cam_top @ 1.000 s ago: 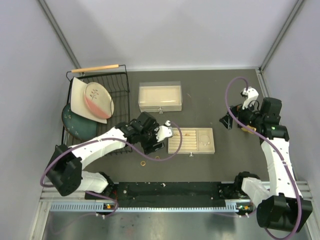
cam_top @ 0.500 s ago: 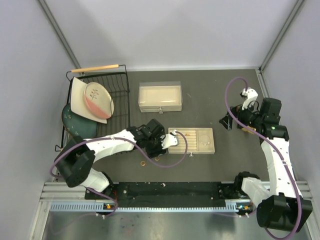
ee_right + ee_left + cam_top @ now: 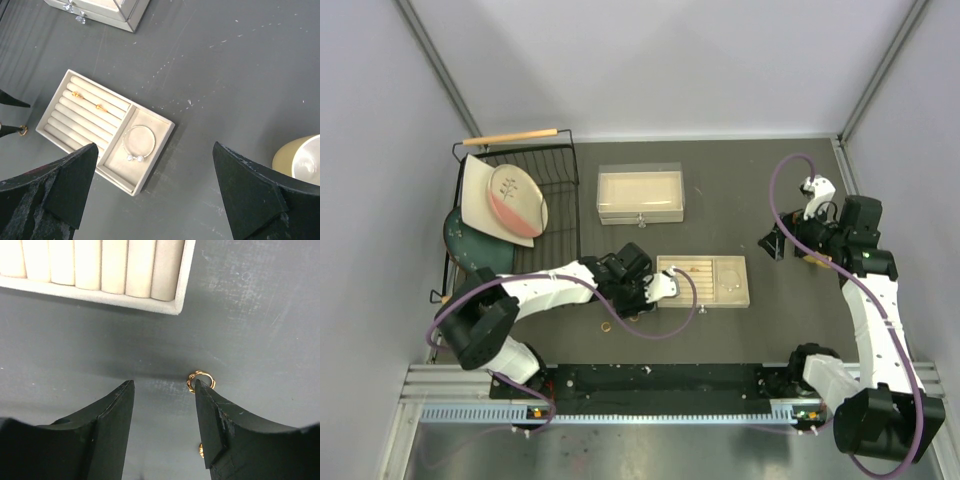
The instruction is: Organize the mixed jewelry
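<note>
The left gripper (image 3: 658, 290) has swung nearer, to the near-left corner of the ring tray (image 3: 702, 305), and its jaws have drawn in. The right arm has not shifted.

From above, a loose ring (image 3: 606, 326) lies on the table (image 3: 740, 200), near and left of that gripper.

In the left wrist view, the jaws stand part-way apart with nothing between them. A gold ring (image 3: 201, 381) lies at one fingertip (image 3: 207, 405), off the gap's centre, so I judge a sideways shift must come before closing.

In the right wrist view, the right gripper (image 3: 155, 147) is wide, empty and far off. The tray holds a slotted ring (image 3: 75, 94), another ring (image 3: 100, 107) and the silver bracelet (image 3: 138, 145).
</note>
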